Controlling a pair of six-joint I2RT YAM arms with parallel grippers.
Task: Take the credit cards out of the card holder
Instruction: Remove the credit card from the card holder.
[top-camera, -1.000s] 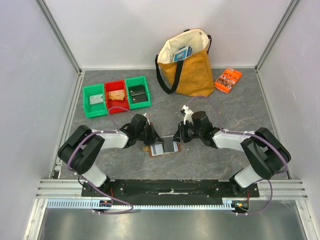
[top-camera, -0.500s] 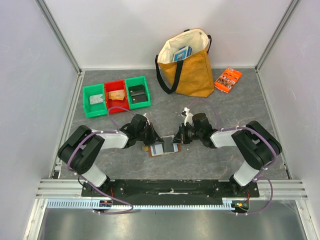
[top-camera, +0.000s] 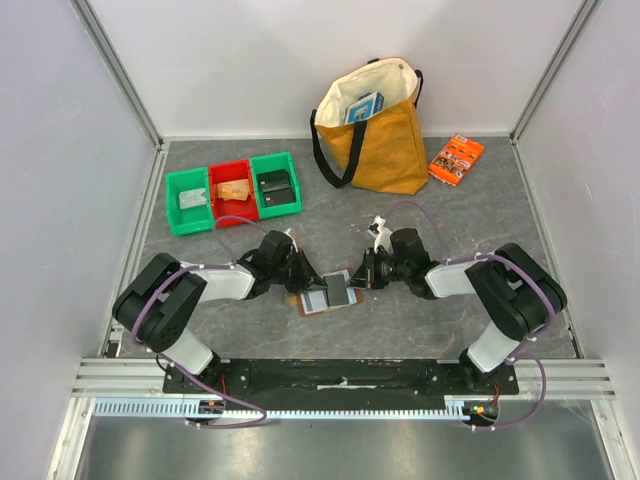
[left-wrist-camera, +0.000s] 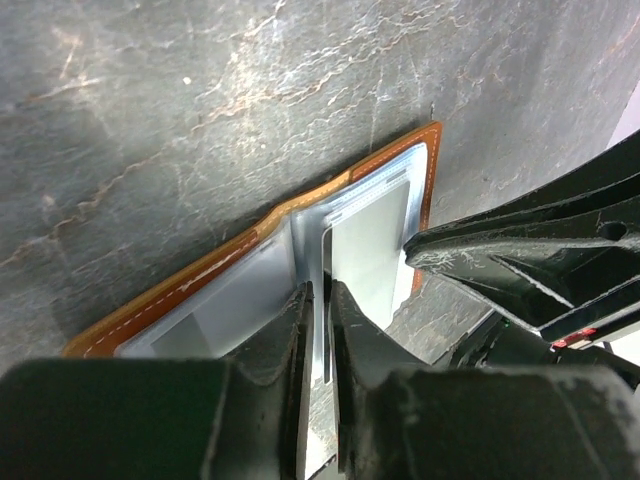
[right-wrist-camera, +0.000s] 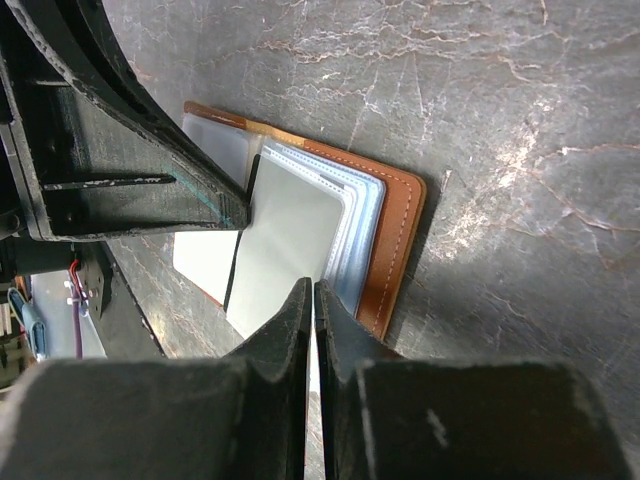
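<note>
Spreading wide, the table (top-camera: 480, 220) offers open room on the right arm's side; the bins (top-camera: 232, 190) and tote bag (top-camera: 375, 130) stand well apart at the back. Midway between both arms lies the card holder (top-camera: 312, 303), opened flat, its long axis running left to right. No credit card juts toward the right gripper (right-wrist-camera: 312, 305), whose jaws are shut at the outer edge of the clear pocket leaves. The left gripper (left-wrist-camera: 320, 325) pinches a pocket leaf at the fold. A straight pull rightward, across a card's width, looks likely to free it.

Card holder (top-camera: 315, 300) open, card (top-camera: 340, 291) poss. lifted
</note>
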